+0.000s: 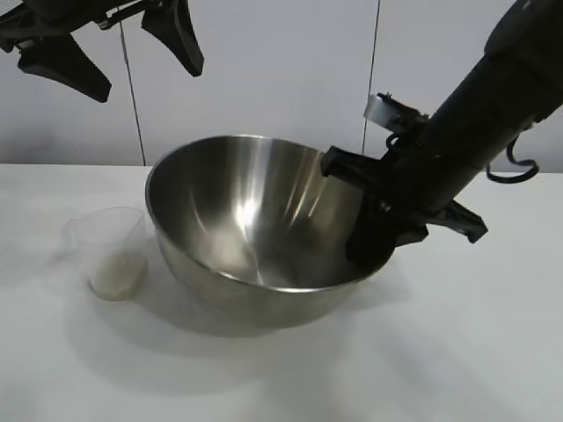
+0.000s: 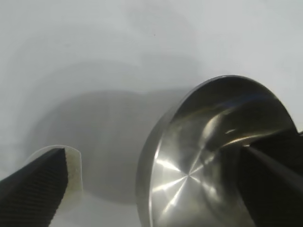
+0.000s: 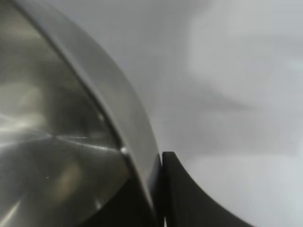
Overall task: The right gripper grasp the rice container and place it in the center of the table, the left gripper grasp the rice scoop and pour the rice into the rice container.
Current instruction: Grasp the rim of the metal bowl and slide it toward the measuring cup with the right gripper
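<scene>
On the white worktop (image 1: 475,352), my right pincer (image 1: 374,242) pinches the steel bowl (image 1: 255,229) by its right rim, while my left pincer (image 1: 110,61) hangs wide open and empty above the rice-filled plastic scoop (image 1: 110,255), just left of the bowl.

Rice scoop (image 1: 112,255) left of rice container (image 1: 255,224)

White table (image 1: 493,352) — steel rice container (image 1: 255,220) beside the rice scoop (image 1: 110,251) — both resting on it
</scene>
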`<state>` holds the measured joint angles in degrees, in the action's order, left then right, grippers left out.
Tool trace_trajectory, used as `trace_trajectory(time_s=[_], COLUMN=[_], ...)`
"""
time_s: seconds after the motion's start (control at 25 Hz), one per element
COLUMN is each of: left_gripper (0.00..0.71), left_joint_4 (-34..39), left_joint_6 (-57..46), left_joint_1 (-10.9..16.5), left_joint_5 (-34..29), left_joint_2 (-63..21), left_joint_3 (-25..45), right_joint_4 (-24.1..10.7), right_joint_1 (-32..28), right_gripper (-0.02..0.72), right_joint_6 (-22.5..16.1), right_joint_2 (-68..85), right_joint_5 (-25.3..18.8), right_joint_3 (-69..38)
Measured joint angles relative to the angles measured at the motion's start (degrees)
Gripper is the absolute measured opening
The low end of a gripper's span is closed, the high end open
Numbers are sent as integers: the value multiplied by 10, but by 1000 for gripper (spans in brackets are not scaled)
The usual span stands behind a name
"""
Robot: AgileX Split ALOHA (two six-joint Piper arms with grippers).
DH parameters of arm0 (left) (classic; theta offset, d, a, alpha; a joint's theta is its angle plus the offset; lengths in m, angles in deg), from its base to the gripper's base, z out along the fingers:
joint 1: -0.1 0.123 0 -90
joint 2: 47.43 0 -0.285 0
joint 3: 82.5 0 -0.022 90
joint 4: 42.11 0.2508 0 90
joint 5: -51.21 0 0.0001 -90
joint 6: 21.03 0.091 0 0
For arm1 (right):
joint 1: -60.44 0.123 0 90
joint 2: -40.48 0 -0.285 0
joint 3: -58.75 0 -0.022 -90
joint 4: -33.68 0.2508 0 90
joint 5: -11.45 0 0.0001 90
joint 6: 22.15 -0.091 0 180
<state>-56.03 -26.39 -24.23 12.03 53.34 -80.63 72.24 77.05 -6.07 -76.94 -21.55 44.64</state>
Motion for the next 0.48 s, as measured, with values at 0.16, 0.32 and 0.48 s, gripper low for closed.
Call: trace_trajectory(time_s=[0.16,0.32,0.48], left_gripper=[694,694,694], left_joint_4=[0,0,0], left_joint_6=[0,0,0], left_joint_1=[0,0,0], left_joint_5=[0,0,0], left_joint_2=[0,0,0], left_joint_3=[0,0,0], right_joint_4=[1,6,12], right_joint_1=[3,3,3], right_gripper=[10,29,184], right_joint_6=[-11,-13,-13], right_joint_2=[-20,-21,-20], right_joint_5=[10,13,13], right_joint_3=[0,0,0])
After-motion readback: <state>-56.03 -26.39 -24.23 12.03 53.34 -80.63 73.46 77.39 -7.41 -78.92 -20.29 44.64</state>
